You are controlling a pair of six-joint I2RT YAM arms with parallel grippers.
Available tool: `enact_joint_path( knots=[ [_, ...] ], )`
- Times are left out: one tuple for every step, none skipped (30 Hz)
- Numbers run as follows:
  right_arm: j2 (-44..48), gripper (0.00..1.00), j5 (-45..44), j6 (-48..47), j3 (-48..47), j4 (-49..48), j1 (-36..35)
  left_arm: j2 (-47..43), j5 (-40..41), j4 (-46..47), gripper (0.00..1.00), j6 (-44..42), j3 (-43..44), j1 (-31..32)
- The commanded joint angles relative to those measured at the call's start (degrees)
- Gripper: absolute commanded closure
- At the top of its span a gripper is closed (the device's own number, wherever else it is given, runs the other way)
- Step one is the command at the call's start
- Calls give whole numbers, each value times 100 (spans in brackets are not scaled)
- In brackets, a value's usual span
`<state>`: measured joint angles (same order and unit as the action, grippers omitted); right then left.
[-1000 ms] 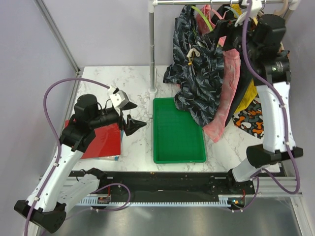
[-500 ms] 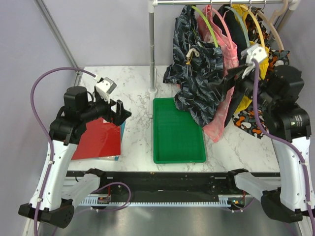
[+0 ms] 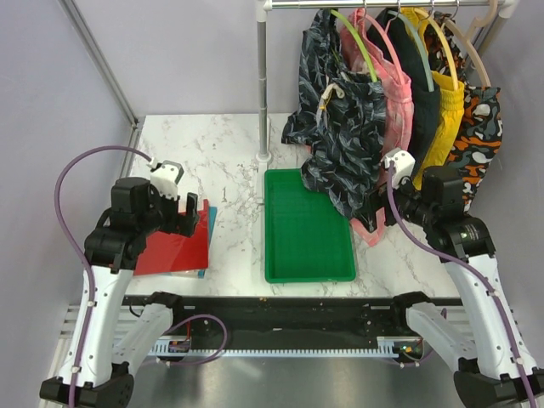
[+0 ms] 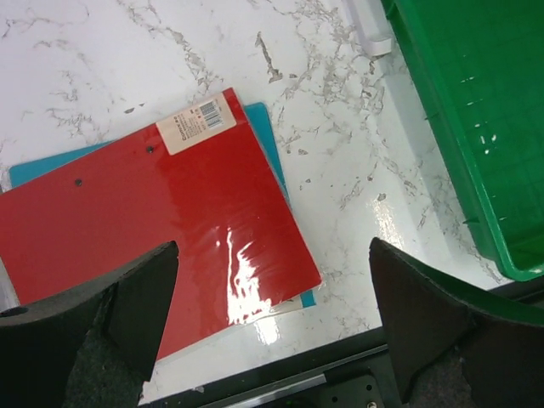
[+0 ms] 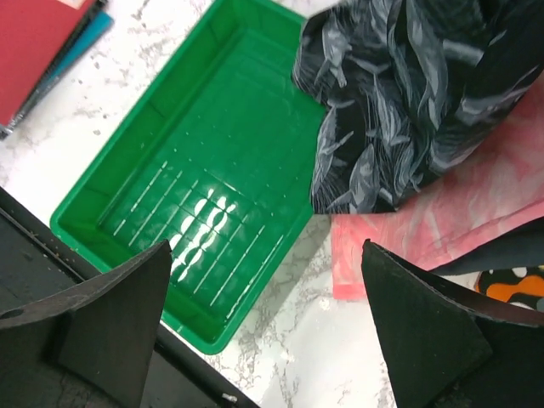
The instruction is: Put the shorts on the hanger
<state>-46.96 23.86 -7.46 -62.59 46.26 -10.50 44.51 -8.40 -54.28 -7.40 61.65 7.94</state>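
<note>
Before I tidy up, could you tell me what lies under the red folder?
A teal sheet shows under the red folder, only its edges visible; the rest, and anything else beneath, is covered.

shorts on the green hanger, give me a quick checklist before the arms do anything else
1. Shorts draped on the lime-green hanger: ok.
2. Hanger hook seated on the rack rail: ok.
3. Left gripper open, nothing in it: ok.
4. Right gripper open, nothing in it: ok.
5. Shorts hem off the green tray: cannot tell, it overlaps the tray's far corner in the right wrist view.
</note>
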Motion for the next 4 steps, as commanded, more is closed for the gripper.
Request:
enact_joint_path(
  knots=[
    [-164,2,-92,-106,63,-267,-13,40,453,-135,1,159,295,-30],
    [-182,2,-57,-106,45,-241,-5,49,480,-144,1,168,330,-30],
    [-173,2,-48,-97,36,-249,-4,40,480,-153,1,160,356,-30],
    [-147,2,-48,-97,19,-240,4,-30,524,-144,1,116,409,-30]
  ],
)
